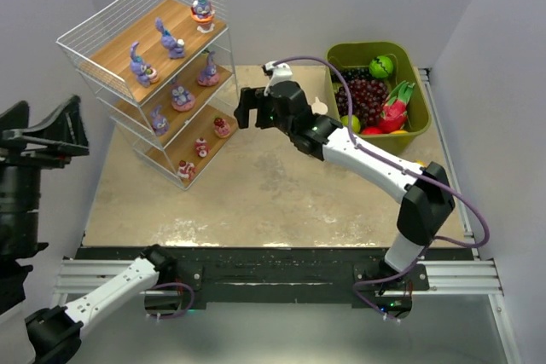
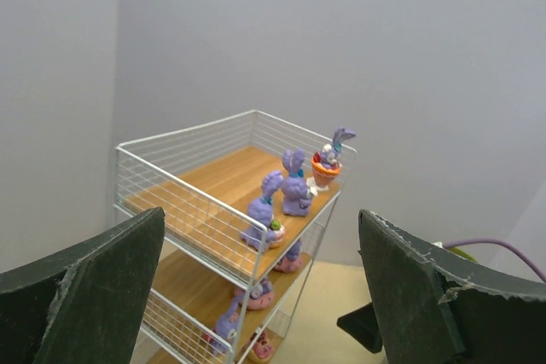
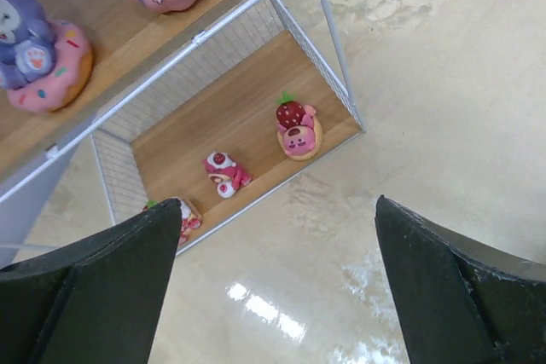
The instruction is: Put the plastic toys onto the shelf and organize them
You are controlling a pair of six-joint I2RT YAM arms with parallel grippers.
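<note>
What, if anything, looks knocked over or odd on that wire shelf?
The small red-and-white cake-like toy midway along the white wire shelf's bottom board stands upright, like its strawberry-topped neighbour. Nothing stands out.

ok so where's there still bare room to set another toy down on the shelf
Top board: bare strip behind the three bunnies, up to the back wire. Bottom board: bare wood behind the three cake pieces. Front edges of the upper tiers are fairly full. The tabletop before the shelf is open.
</note>
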